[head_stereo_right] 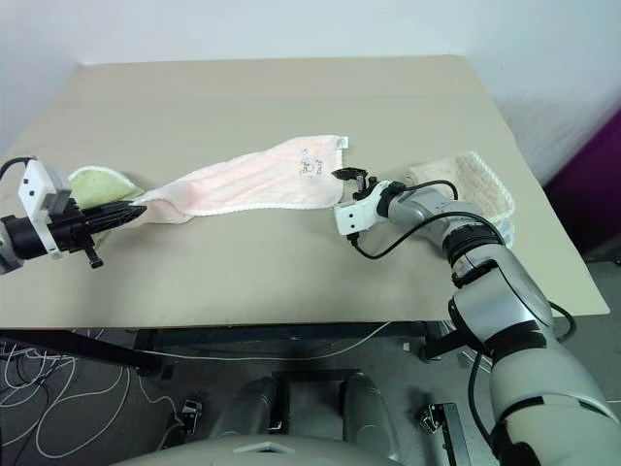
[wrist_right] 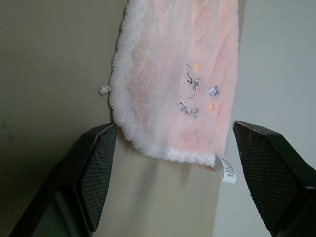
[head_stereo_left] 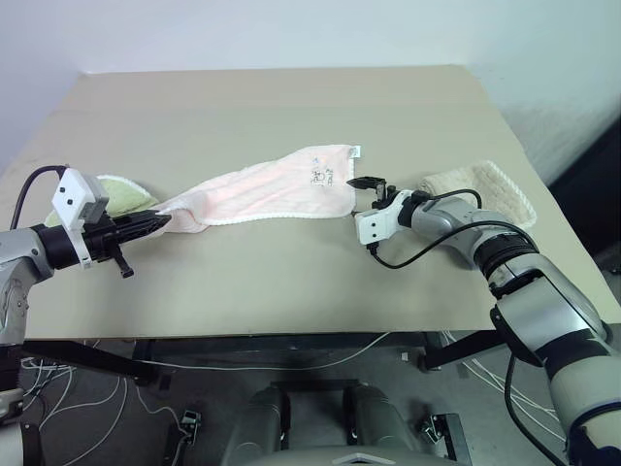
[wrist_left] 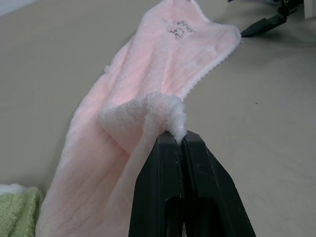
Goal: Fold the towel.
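Pink terry towel [head_stereo_left: 277,189], long and floppy, lies stretched across your tan table [head_stereo_left: 291,107]. Left gripper [head_stereo_left: 155,222] is pinched tight on one bunched end; right gripper [wrist_right: 173,163] sits spread wide just short of the printed end. It'll sag, so grab that hem corner.

Lab or test room — bare beige table [head_stereo_left: 291,107], plain white wall [head_stereo_left: 291,29], loose cables on floor [head_stereo_left: 87,388].
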